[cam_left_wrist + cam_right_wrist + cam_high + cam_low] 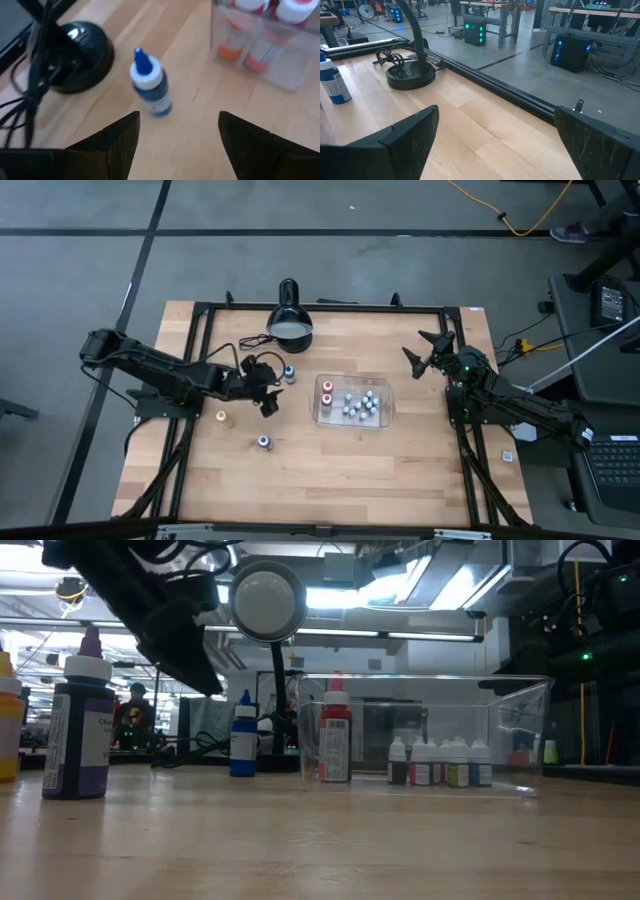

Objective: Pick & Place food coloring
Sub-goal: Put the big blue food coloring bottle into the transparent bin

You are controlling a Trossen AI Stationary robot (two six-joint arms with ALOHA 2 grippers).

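Three food coloring bottles are still standing loose on the counter (400, 470): blue-capped bottle (150, 85), orange one (221, 417), dark one (264, 442). Most are already sitting inside the clear tray (384, 418). Left gripper (272, 387) is hovering, fingers released, near the blue bottle. Right gripper (428, 352) is waiting, spread wide.

Print shows on the purple bottle's (78, 730) label, only a "Ch" start making it out; the blue bottle's (150, 85) and red bottle's (335, 740) labels stay too blurred to read.
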